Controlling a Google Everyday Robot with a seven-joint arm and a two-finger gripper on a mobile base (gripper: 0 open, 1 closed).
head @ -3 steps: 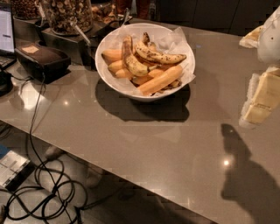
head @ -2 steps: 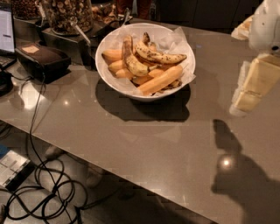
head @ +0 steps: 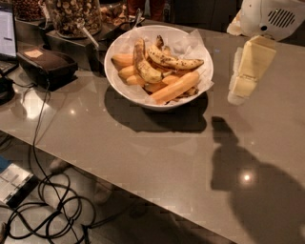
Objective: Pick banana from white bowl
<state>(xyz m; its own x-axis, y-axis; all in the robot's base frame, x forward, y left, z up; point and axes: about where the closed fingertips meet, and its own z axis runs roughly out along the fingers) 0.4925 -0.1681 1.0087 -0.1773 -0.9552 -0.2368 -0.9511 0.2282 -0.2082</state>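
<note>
Banana [head: 174, 61]: in bowl [head: 112, 82], at 10 o'clock from gripper [head: 239, 90], apart.
Gripper: over bench [head: 143, 157]; open, holding nothing.

Banana [head: 174, 61] lies in bowl [head: 125, 84], toward its back R, atop other fruit. Bowl sits on table [head: 143, 152], mid-back. Gripper [head: 239, 91] hangs R of bowl, above table, apart from both. Box [head: 45, 64] on table L of bowl; jar [head: 74, 14] behind-L. Cables [head: 52, 205] on floor, front-L
</note>
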